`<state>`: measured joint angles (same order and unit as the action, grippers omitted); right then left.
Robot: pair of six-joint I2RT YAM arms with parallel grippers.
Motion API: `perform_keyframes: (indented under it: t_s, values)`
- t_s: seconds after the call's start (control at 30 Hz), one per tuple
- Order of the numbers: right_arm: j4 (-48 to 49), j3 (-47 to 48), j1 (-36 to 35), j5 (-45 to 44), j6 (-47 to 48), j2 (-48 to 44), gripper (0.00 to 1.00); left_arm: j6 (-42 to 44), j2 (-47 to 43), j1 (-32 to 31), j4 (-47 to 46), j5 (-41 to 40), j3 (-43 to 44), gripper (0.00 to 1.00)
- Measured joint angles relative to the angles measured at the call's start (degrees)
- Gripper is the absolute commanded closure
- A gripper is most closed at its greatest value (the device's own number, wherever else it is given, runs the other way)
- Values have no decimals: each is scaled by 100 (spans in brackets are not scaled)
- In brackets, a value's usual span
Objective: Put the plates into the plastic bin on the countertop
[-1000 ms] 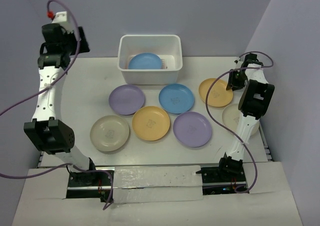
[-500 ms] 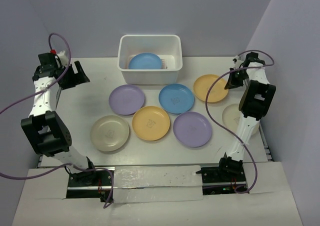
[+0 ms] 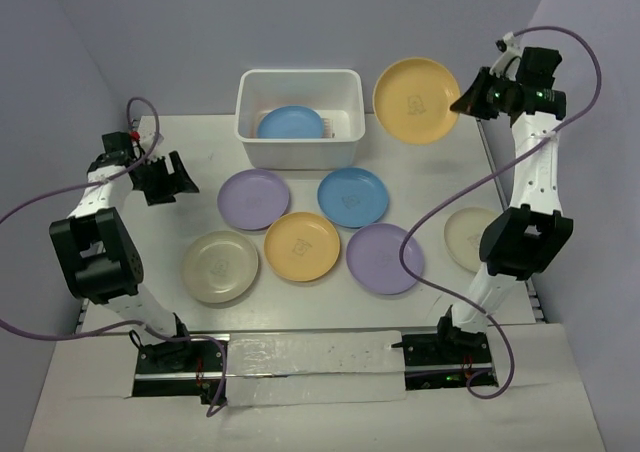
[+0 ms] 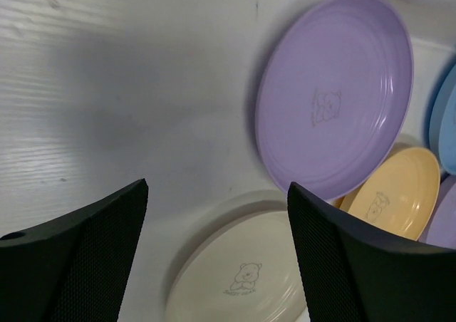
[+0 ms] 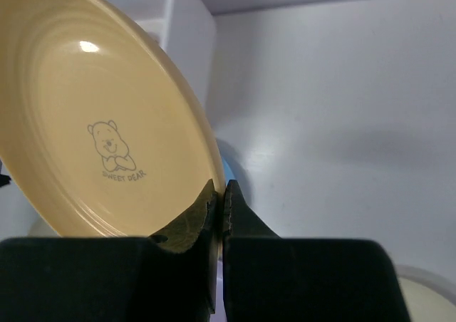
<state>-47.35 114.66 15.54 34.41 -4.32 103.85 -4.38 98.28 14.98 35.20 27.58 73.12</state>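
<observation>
The right wrist view and the top view both show the grip itself: the right gripper (image 5: 221, 194) has its fingers pinched tight on the rim of a yellow-orange plate (image 5: 100, 122), whose face carries a small bear print (image 5: 112, 145). From above, that plate hangs in the air, tilted up on edge, just off the far right corner of the plastic bin (image 3: 300, 154). The bin stands at the far edge of the countertop (image 3: 425, 177) with one blue plate (image 3: 291, 123) lying inside.

The left wrist view shows the left gripper (image 4: 217, 187) with fingers wide apart and nothing between them. It is low over bare countertop near the left edge, with a purple plate (image 4: 335, 94) and a cream plate (image 4: 242, 265) just ahead. The top view adds a loose blue plate (image 3: 353, 196), a second yellow-orange plate (image 3: 302, 246), a second purple plate (image 3: 385, 258), and a second cream plate (image 3: 462, 237) near the right edge.

A second ago the held plate lay flat toward the right edge with the right gripper down at it; now it is lifted. The left arm, then raised at the far left corner, has come down. The other plates lie where they were.
</observation>
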Motion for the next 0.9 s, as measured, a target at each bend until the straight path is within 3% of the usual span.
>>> perform_keyframes:
  t_s: [0.13, 0.4, 0.63, 0.9]
  values:
    - [254, 669, -818, -435, -263, 64, 100, 667, 0, -154, 97, 381, -411, 14]
    - [709, 1868, -2421, -1511, -446, 1042, 100, 1957, -339, -175, 386, 526, -1119, 13]
    - [1467, 2119, -2875, -2592, -783, 2145, 100, 2177, -1382, -175, 279, 344, -1783, 13]
    - [2307, 2194, -3377, -3047, -1028, 3024, 100, 2077, -2036, -177, 28, -72, -2281, 13]
